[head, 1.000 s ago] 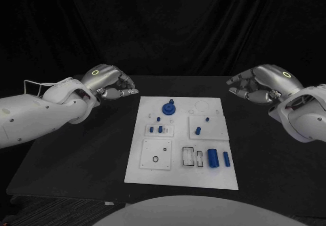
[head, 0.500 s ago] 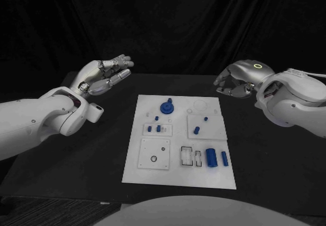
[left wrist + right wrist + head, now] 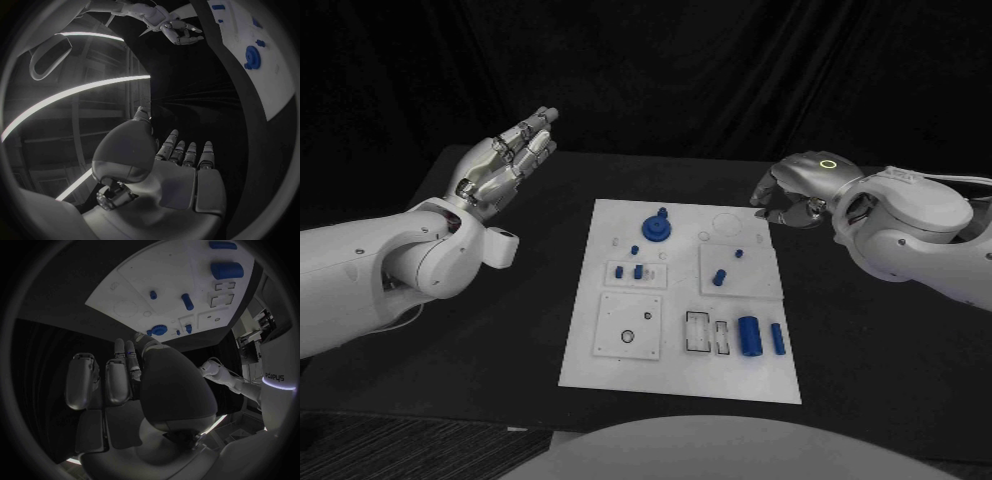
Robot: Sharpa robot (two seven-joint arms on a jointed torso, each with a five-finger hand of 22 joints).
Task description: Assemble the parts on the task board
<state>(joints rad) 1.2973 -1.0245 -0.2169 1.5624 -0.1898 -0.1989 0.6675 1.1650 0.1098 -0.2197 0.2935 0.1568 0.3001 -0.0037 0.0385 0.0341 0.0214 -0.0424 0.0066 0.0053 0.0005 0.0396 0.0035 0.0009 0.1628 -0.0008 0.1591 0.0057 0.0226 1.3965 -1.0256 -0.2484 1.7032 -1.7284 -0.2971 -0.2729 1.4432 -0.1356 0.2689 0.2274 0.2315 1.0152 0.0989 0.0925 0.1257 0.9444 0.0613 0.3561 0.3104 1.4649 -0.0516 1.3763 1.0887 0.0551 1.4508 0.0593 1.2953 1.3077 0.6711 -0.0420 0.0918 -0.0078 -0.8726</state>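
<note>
Two hands: you hold nothing.
Left hand (image 3: 505, 163): fingers released, raised beyond task board (image 3: 678, 375).
Right hand (image 3: 790, 190): fingers part open, beside board's far corner.

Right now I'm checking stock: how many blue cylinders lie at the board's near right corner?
2: a thick blue cylinder and, right of it, a thin blue cylinder. None looks hidden.
</note>
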